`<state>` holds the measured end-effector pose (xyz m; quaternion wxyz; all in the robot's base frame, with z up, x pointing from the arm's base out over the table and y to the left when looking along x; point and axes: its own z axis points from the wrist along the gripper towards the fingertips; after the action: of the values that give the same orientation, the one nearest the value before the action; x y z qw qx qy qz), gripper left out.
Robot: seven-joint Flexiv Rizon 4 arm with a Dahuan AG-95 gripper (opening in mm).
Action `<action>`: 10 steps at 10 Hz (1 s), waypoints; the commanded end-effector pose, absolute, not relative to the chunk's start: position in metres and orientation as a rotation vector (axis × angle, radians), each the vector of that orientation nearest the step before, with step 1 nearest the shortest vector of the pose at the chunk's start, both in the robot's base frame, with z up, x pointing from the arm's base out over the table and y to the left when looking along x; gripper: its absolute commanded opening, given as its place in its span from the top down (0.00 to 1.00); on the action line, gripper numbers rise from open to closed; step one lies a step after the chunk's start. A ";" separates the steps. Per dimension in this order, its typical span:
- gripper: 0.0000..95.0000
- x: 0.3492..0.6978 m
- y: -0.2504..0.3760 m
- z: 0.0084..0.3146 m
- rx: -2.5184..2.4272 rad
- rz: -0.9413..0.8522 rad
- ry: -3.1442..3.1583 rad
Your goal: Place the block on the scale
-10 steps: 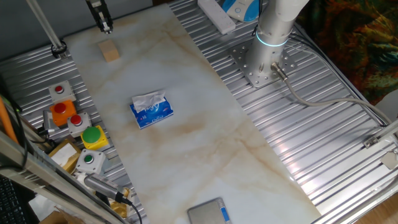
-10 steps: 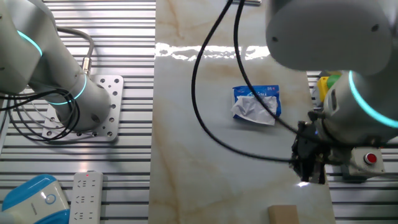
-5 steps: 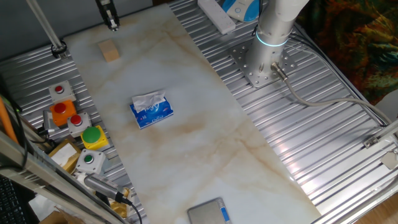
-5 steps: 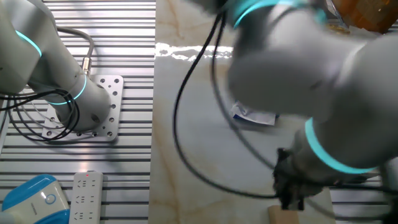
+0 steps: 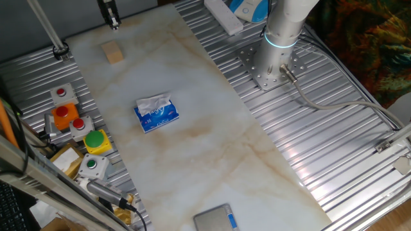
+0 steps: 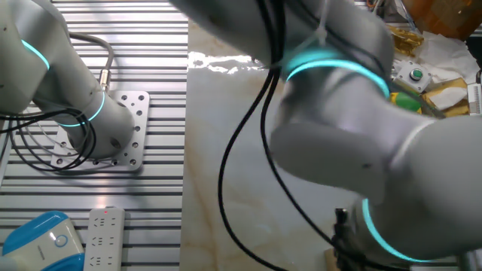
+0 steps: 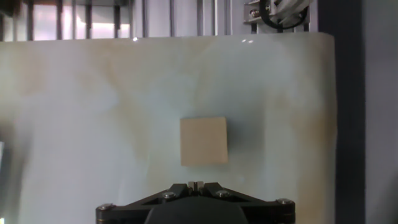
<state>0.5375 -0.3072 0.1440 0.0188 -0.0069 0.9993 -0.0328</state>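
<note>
With the block lying free near the far table corner, well apart from the scale, and the gripper empty above it, fingers seemingly together in the hand view, you should open, centre, then descend squarely.

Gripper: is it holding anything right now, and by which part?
Nothing is held. The block lies free on the table, and the gripper hangs clear of it.
</note>
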 end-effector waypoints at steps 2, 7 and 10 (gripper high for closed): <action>1.00 0.533 -0.309 0.133 -0.099 -0.110 3.100; 1.00 0.538 -0.326 0.120 -0.071 -0.089 3.094; 1.00 0.541 -0.326 0.112 -0.034 -0.042 3.098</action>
<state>0.5399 -0.3256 0.1123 0.0215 -0.0097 0.9997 -0.0099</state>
